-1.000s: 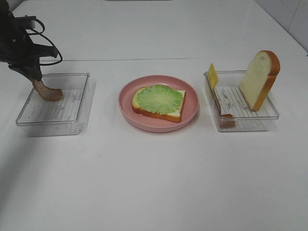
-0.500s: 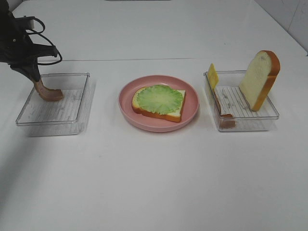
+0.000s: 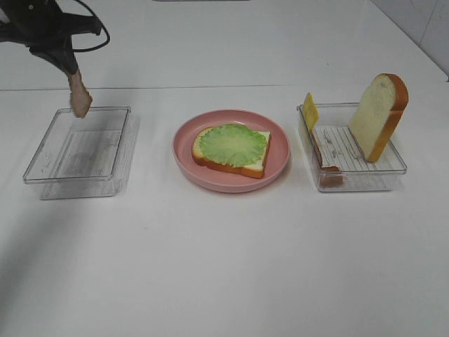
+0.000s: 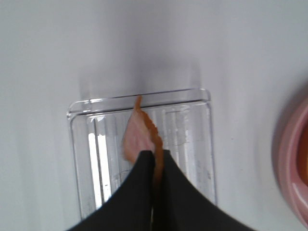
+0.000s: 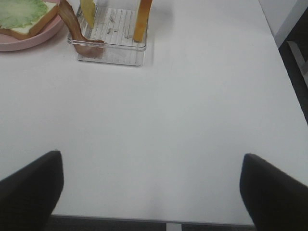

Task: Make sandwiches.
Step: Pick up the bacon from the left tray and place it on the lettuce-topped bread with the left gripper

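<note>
My left gripper (image 3: 71, 69) is shut on a reddish-brown bacon strip (image 3: 80, 100) that hangs in the air over the far edge of the left clear tray (image 3: 70, 161). In the left wrist view the black fingers (image 4: 139, 187) pinch the bacon strip (image 4: 138, 134) above that tray (image 4: 139, 99). On the pink plate (image 3: 231, 184) lies a bread slice (image 3: 256, 165) with a green lettuce leaf (image 3: 230, 144) on top. The right tray (image 3: 358, 179) holds a yellow cheese slice (image 3: 310, 111), another bacon strip (image 3: 326, 160) and an upright bread slice (image 3: 379, 116). My right gripper (image 5: 151, 192) stands open over bare table.
The right wrist view shows the right tray (image 5: 110, 53) with bacon (image 5: 74, 26), cheese (image 5: 88, 9) and bread (image 5: 143, 14), beside the plate (image 5: 29, 42). The table's right edge (image 5: 288, 72) drops off nearby. The left wrist view catches the plate's rim (image 4: 293, 178).
The left gripper has risen from the left tray, lifting the bacon strip off the tray floor and back toward the far edge. Nothing else has moved.
</note>
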Controlling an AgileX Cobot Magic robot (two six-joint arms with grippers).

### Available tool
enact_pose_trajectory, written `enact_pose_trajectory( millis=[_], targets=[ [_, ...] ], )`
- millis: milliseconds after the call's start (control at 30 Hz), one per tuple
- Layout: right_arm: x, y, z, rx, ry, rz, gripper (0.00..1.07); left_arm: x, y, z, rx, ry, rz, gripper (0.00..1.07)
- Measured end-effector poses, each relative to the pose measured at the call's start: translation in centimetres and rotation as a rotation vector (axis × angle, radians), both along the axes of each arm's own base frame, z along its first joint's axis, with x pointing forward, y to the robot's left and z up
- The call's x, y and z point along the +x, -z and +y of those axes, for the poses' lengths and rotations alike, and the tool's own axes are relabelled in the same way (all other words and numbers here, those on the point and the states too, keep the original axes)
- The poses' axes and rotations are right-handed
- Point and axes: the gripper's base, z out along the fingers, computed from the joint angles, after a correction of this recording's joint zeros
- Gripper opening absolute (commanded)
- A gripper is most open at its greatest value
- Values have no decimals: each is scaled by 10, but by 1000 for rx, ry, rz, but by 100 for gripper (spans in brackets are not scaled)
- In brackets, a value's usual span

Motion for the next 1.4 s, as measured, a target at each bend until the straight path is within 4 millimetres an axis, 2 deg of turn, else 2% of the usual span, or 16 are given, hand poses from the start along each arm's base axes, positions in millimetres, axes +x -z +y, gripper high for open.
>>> enact_pose_trajectory(
  millis=[200, 333, 400, 467, 500, 600, 667, 700, 767, 833, 867, 900, 933, 1000, 1033, 1400],
  targets=[
    [0, 0, 0, 0, 0, 0, 96, -11, -31, -26, -13, 54, -81, 0],
    [0, 0, 0, 0, 0, 0, 96, -16, -40, -39, -25, 80, -98, 0],
    [0, 0, 0, 0, 0, 0, 96, -24, -45, -62, -62, 124, -102, 0],
    [0, 0, 0, 0, 0, 0, 96, -25, -46, -68, -70, 136, -103, 0],
    [0, 0, 0, 0, 0, 0, 96, -30, -49, -81, -79, 163, -107, 0],
    [0, 0, 0, 0, 0, 0, 96, -32, -50, -86, -82, 174, -109, 0],
    [0, 0, 0, 0, 0, 0, 96, -40, -50, -111, -90, 226, -114, 0],
    [0, 0, 0, 0, 0, 0, 96, -40, -50, -111, -90, 226, -114, 0],
    [0, 0, 0, 0, 0, 0, 96, -46, -51, -129, -97, 262, -133, 0],
    [0, 0, 0, 0, 0, 0, 96, -47, -52, -134, -100, 272, -140, 0],
    [0, 0, 0, 0, 0, 0, 96, -51, -53, -146, -111, 294, -155, 0],
    [0, 0, 0, 0, 0, 0, 96, -51, -53, -146, -111, 294, -155, 0],
    [0, 0, 0, 0, 0, 0, 96, -56, -54, -158, -127, 312, -167, 0],
    [0, 0, 0, 0, 0, 0, 96, -57, -54, -162, -137, 318, -173, 0],
    [0, 0, 0, 0, 0, 0, 96, -61, -56, -173, -165, 332, -187, 0],
    [0, 0, 0, 0, 0, 0, 96, -69, -69, -206, -395, 345, -256, 0]
  ],
)
